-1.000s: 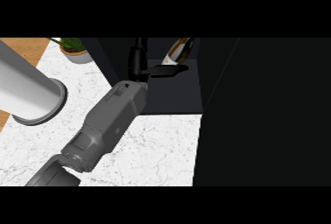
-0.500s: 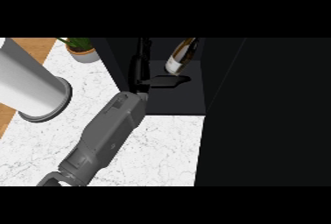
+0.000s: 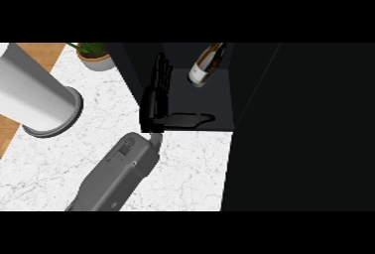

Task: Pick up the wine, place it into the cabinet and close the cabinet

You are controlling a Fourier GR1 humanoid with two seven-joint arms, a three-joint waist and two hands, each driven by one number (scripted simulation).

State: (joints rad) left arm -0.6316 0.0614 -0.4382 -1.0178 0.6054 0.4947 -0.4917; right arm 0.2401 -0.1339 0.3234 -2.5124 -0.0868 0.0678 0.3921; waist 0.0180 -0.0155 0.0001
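Note:
The wine bottle (image 3: 206, 65), dark glass with a pale label, stands tilted at the back of the open black cabinet (image 3: 201, 106), with nothing holding it. My left hand (image 3: 156, 96) is inside the cabinet's left side, close to its left wall. Its fingers are straight, point towards the back and hold nothing. A gap separates the hand from the bottle, which is to its right. The dark shape beside the hand is its thumb, stretched out to the right. My grey left forearm (image 3: 121, 173) runs up from the lower edge. My right hand does not show.
A wide black panel (image 3: 300, 129), probably the cabinet's door, fills the right side. A big pale grey cylinder (image 3: 36, 96) stands at the left on the white marble counter (image 3: 190, 168). A small potted plant (image 3: 93, 55) sits at the back left.
The left hand was at the bottle a second ago. It has since let go and drawn left and back, and its fingers are now straight. The bottle stays in the cabinet.

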